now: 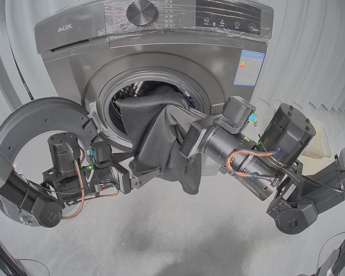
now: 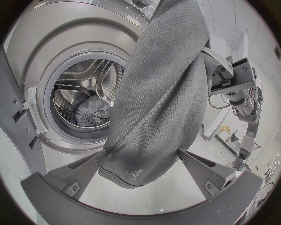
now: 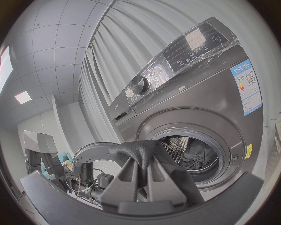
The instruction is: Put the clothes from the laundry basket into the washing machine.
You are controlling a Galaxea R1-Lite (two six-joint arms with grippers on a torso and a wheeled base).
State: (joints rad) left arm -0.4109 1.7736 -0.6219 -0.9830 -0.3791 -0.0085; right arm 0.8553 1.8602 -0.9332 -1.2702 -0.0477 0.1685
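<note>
Two pincers, one garment: the right pincer (image 3: 142,164) is clamped on a dark mesh garment (image 1: 154,133) at the mouth of the washing machine (image 1: 151,68), its two fingers (image 3: 128,178) pressed close together on a fold of the cloth. The left pincer (image 2: 140,153) sits lower, beneath the drum opening, its two fingers (image 2: 205,171) spread wide apart. The garment's loose end hangs down between them, and we cannot tell whether it touches either one. The cloth hangs from the right pincer in front of the machine, above the floor (image 1: 172,230). Inside the drum (image 2: 87,85) we count one more piece of clothing – a crumpled grey bundle (image 2: 92,112). The single round door (image 1: 39,122) stands swung open on the robot's left; one dial (image 1: 141,12) tops the front panel.
</note>
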